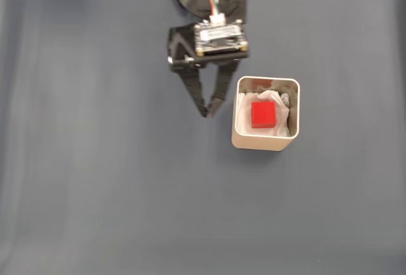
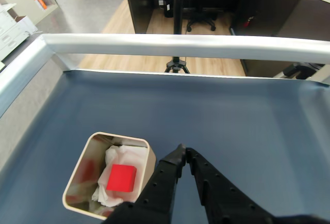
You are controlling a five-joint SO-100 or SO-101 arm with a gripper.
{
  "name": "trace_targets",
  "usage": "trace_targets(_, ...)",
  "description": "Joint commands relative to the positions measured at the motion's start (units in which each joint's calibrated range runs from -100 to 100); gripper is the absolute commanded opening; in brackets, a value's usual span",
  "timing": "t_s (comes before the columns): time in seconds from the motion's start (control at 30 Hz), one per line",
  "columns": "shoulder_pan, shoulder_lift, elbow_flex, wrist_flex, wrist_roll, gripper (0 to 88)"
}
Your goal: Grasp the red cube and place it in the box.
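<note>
**Cube resting in box, end effector closed beside it**

Bench [image 1: 89,173]: a flat, dark blue-grey surface that carries everything here. In the wrist view it ends at a pale metal rail [image 2: 180,44] along its far edge and left side, beyond which lie a wooden floor and dark furniture.

Arm: in the fixed view my arm enters from the top edge, with a circuit board [image 1: 219,37] and a bundle of wires on its upper side. It narrows downward into two black fingers.

End effector [image 1: 208,113]: my two fingers converge to a point, and their tips meet with nothing held between them. In the fixed view this point lies just left of the box's left wall, near but not touching it. In the wrist view the fingers [image 2: 181,150] rise from the bottom edge and come together just to the right of the box's rim.

Box [image 1: 264,142]: a beige square container with rounded corners, standing upright on the bench to the right of centre in the fixed view. In the wrist view it sits at lower left [image 2: 81,170]. Crumpled white padding [image 1: 277,99] lines its inside.

Red cube [image 1: 263,114]: a small bright red block lying inside the box on the padding, roughly central, one flat face upward. The wrist view shows it likewise nested in the white lining [image 2: 121,177], clear of my fingers.
</note>
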Motion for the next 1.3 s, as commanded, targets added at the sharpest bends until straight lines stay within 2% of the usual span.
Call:
trace_targets(0.0,3.0,-4.5,2.1,-0.9,-0.2,0.1)
trace_targets(0.3,7.7,-16.5,16.7,-0.5,-0.8,0.9)
trace_targets(0.63,6.4,-26.3,30.3,-0.2,-1.5,1.6)
trace_targets(1.27,4.5,-37.2,43.7,3.0,-0.1,1.4)
